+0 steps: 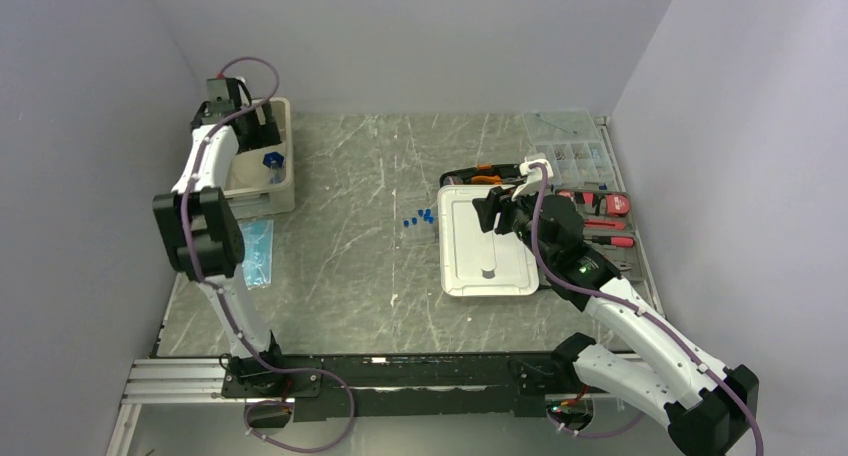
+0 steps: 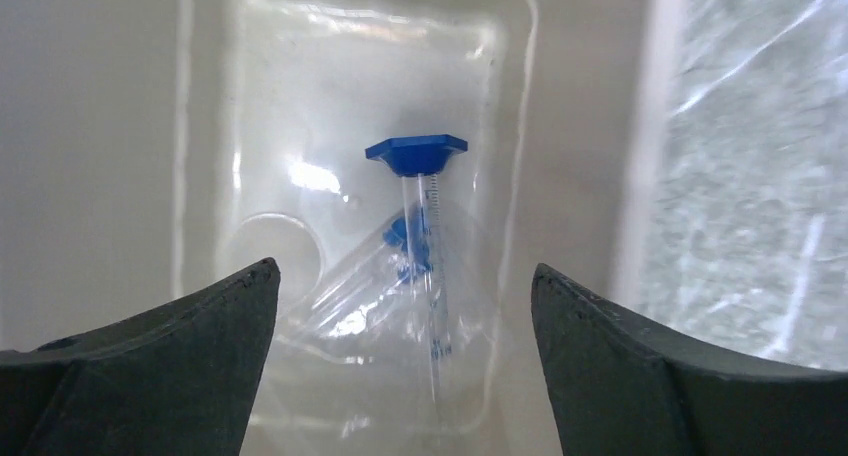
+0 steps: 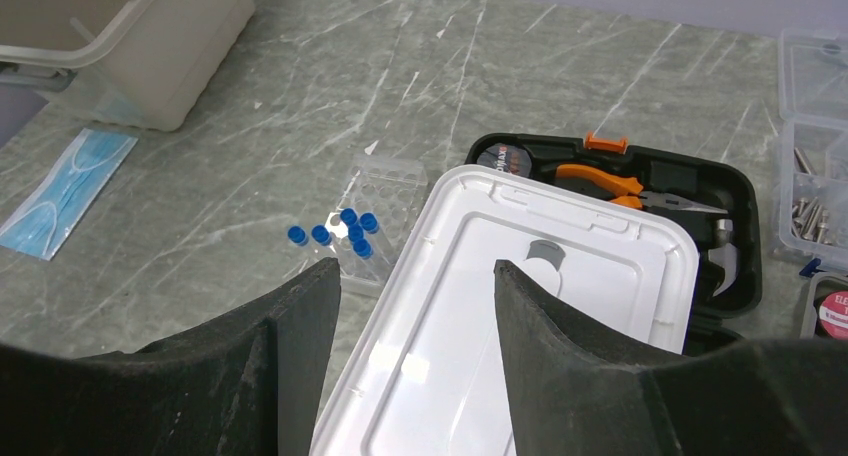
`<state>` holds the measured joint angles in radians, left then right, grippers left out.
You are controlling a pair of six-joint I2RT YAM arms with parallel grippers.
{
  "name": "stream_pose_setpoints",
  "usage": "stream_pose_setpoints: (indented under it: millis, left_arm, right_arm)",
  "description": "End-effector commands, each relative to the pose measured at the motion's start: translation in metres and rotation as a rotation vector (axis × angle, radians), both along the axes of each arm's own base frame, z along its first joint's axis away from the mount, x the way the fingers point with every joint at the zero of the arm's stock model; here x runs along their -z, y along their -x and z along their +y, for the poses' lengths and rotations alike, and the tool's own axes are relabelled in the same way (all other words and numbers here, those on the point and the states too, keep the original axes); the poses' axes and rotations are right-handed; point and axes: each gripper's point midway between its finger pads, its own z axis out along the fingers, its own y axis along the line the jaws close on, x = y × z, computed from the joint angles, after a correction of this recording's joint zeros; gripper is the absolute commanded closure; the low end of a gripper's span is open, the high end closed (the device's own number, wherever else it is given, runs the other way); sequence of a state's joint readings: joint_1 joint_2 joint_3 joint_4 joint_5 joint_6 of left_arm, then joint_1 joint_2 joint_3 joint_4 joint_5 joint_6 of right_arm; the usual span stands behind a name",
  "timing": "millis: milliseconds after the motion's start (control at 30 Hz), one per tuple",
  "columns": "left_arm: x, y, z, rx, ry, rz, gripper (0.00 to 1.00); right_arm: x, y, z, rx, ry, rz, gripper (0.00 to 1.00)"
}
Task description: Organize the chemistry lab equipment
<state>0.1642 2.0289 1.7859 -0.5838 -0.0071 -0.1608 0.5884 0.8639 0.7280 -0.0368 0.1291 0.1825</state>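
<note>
While my left arm point(image 1: 205, 181) stretches to ten o'clock, my left pincer point(image 2: 405, 268) hangs spread apart over a bin point(image 1: 284, 198) holding a blue-capped tube point(image 2: 417, 156).

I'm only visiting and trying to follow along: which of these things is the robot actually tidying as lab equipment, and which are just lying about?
Part of the job:
- blue caps
- clear perforated rack
- blue-capped tube, already in the beige bin

Just lying about:
- black tool case with orange pliers
- clear parts box
- light-blue face mask

Grey marbled table point(image 1: 350, 176) with bin point(image 1: 289, 181), caps point(image 1: 420, 217), case point(image 1: 470, 173)
</note>
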Motion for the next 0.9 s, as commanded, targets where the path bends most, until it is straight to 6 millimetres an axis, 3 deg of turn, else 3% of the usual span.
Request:
stream_pose_setpoints:
  millis: [0, 167, 267, 367, 567, 700, 867]
  left_arm:
    - [-0.114, 0.018, 0.006, -0.016, -0.103, -0.262, 0.01]
    - [-0.130, 0.074, 0.004, -0.047, -0.132, -0.298, 0.01]
    - [-0.119, 0.122, -0.001, -0.063, -0.139, -0.279, 0.01]
    - [-0.073, 0.171, -0.016, -0.051, -0.088, -0.219, 0.01]
    - [-0.013, 0.246, -0.040, -0.099, 0.035, -0.106, 0.00]
    - [0.024, 0.264, -0.041, -0.111, 0.041, -0.013, 0.01]
    - [0.048, 0.259, -0.032, -0.133, 0.035, 0.094, 0.01]
  right_arm:
    - [-0.013, -0.001, -0.004, 0.012, -0.015, -0.041, 0.39]
    - [-0.012, -0.001, -0.004, 0.013, -0.013, -0.039, 0.38]
    - [-0.012, -0.001, -0.004, 0.015, -0.013, -0.038, 0.38]
    - [-0.015, 0.001, -0.004, 0.007, -0.024, -0.048, 0.36]
    - [-0.016, 0.002, -0.003, -0.004, -0.037, -0.050, 0.34]
    - [-0.017, 0.003, -0.003, -0.011, -0.043, -0.050, 0.33]
    - [-0.022, 0.008, -0.003, -0.020, -0.057, -0.065, 0.28]
